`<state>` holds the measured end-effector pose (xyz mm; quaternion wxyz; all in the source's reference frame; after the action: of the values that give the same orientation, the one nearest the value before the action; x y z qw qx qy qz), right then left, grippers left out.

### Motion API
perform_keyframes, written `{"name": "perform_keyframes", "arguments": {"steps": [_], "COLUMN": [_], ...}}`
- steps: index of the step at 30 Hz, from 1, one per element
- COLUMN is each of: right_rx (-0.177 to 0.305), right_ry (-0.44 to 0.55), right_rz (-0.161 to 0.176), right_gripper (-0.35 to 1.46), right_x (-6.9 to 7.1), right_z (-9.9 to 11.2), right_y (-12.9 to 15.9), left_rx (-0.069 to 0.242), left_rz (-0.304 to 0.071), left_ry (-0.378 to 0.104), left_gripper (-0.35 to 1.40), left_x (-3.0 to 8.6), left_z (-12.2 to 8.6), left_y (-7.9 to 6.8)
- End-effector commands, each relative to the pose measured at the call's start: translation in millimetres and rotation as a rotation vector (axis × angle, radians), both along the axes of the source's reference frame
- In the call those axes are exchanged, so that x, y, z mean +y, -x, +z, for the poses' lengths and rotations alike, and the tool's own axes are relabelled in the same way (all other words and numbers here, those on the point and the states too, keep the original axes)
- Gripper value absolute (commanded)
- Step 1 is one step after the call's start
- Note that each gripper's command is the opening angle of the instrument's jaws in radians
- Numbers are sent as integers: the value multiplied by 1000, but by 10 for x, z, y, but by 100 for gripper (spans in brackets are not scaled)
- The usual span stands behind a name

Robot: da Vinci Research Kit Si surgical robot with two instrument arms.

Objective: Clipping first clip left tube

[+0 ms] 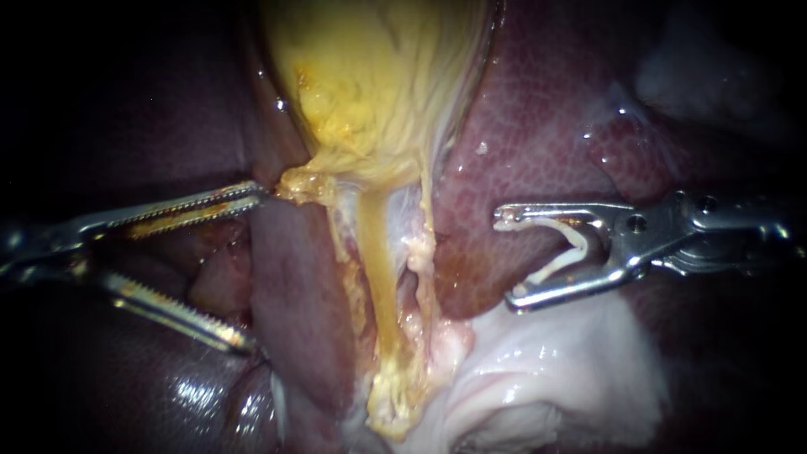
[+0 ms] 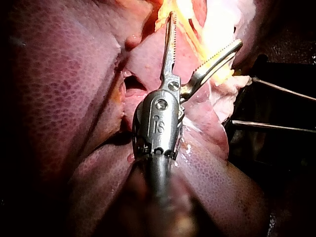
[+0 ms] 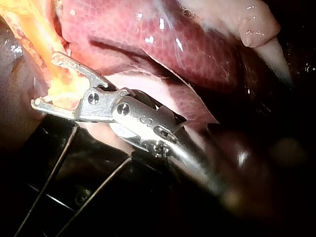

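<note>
1. Pale tissue (image 1: 555,378): glistening white fold in the foreground of the endoscope view, below the right instrument and beside the lower ends of the tubes.

2. Right instrument (image 1: 504,259): enters from the right and lies level. Its claw stands wide with an open white clip (image 1: 573,242) seated between the two halves, one clip arm against each. The clip's mouth faces the tubes. Judged purpose: loaded and lined up so the clip can slide across a tube and close on it. Clip and claw are apart from both tubes, over the liver (image 1: 538,126).

3. Left instrument (image 1: 252,269): enters from the left. Serrated claw spread wide, holding nothing. Its upper tip touches the yellow fringe at the gallbladder's neck; its lower tip rests by the dark liver lobe. Judged purpose: placed to grasp or hold back the neck tissue and keep the tubes exposed.

4. Left tube (image 1: 378,277): yellowish strand and the task's own item, not yet clipped. Its long axis is near-upright in the endoscope view, running from the gallbladder's neck down to the fatty clump, crosswise to the claw. It lies between the two instruments.

5. Right tube (image 1: 426,244): thinner and paler, just beside the left tube on the clip's side, so the clip must pass it.

6. Gallbladder (image 1: 378,76): yellow and wrinkled, farthest back, tapering toward the tubes.
</note>
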<state>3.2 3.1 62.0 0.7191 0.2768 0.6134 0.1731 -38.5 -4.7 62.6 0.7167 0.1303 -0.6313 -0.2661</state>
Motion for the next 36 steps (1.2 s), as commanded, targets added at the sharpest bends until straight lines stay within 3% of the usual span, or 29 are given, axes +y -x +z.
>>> {"name": "perform_keyframes", "arguments": {"steps": [1, 10, 18, 26, 27, 28, 31, 36], "right_rx": [-1, -2, -2, -2, -2, -2, -2, -2], "right_ry": [0, 5, 11, 12, 12, 12, 12, 12], "right_rz": [1, 5, 8, 7, 7, 7, 7, 7], "right_gripper": [60, 60, 60, 60, 60, 60, 60, 60], "right_x": [0, -4, -7, -7, -7, -7, -7, -7], "right_z": [0, 11, 21, 21, 21, 21, 21, 21], "right_y": [0, -5, -9, -9, -9, -9, -9, -9], "left_rx": [6, 34, 44, 68, 68, 69, 79, 103], "left_rz": [-7, -77, -92, -104, -105, -109, -133, -156], "left_ry": [-1, -8, -43, -162, -174, -180, -270, -342], "left_gripper": [111, 104, 89, 47, 36, 12, -35, -35], "left_x": [3, 33, 40, 30, 30, 30, 29, 31], "left_z": [-1, 23, 55, 73, 71, 70, 63, 53], "left_y": [-1, -4, 20, 38, 38, 37, 32, 20]}}
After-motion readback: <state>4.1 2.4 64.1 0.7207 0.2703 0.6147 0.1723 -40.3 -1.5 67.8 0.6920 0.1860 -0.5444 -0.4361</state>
